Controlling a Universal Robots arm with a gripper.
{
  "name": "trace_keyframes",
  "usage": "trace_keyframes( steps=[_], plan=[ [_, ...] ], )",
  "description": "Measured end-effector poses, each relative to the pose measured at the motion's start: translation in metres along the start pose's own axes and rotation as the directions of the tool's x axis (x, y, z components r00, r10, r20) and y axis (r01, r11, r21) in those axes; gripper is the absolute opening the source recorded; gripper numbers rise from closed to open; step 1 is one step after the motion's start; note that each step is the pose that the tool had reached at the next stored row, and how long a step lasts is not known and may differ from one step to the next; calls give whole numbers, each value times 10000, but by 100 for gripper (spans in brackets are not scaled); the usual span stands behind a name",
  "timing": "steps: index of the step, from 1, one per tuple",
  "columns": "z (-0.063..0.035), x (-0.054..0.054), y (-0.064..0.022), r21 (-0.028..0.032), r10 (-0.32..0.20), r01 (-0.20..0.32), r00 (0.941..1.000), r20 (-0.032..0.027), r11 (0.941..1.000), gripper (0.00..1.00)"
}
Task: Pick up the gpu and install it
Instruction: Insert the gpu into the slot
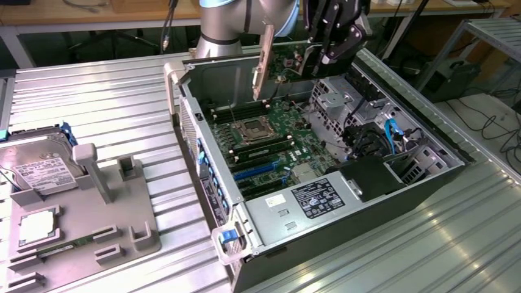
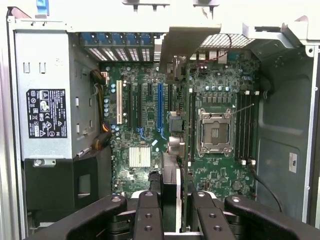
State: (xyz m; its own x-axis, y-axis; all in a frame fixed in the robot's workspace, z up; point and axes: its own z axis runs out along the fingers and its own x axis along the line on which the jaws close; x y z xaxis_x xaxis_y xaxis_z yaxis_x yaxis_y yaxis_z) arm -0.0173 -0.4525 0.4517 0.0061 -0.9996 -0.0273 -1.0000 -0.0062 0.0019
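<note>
My gripper (image 1: 329,56) hangs over the far end of the open computer case (image 1: 423,183), shut on the gpu (image 1: 287,61). The card is held on edge above the motherboard (image 1: 269,143), with its silver bracket (image 1: 262,61) pointing down at the exterior view's left. In the wrist view the gpu (image 2: 172,172) shows edge-on between my two black fingers (image 2: 148,215), and its bracket (image 2: 184,42) reaches the case's rear wall. It hovers about over the gap between the blue expansion slot (image 2: 160,107) and the processor socket (image 2: 215,131). No part of the card touches the board.
A grey power supply (image 1: 313,198) with a black label fills the near end of the case. Black and blue cables (image 1: 382,143) crowd the drive bay. On the ribbed metal table, a grey fixture (image 1: 89,213) holds a hard drive (image 1: 36,168) and a green memory stick (image 1: 61,250).
</note>
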Motion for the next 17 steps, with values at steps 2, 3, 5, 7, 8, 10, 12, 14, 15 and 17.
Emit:
trace_keyframes(
  steps=[2, 3, 5, 7, 8, 10, 12, 14, 15, 17],
  plan=[
    [4, 1, 0, -1, -20, 20, 10000, 8, 10000, 28],
    [6, 2, 0, 0, -26, 26, 10000, 16, 10000, 28],
    [10, 2, 0, -1, -40, 40, 10000, 18, 10000, 28],
    [15, 3, 0, -1, -52, 52, 10000, 17, 10000, 28],
    [17, 3, 0, -1, -58, 58, 10000, 18, 10000, 28],
    [21, 3, 0, -1, -66, 66, 10000, 20, 10000, 28],
    [22, 3, 0, -1, -68, 68, 10000, 23, 10000, 28],
    [23, 3, 0, -2, -68, 68, 10000, 23, 10000, 28],
    [23, 3, 0, -2, -68, 68, 10000, 23, 10000, 28],
    [23, 3, 0, -1, -68, 68, 10000, 23, 10000, 28]
  ],
)
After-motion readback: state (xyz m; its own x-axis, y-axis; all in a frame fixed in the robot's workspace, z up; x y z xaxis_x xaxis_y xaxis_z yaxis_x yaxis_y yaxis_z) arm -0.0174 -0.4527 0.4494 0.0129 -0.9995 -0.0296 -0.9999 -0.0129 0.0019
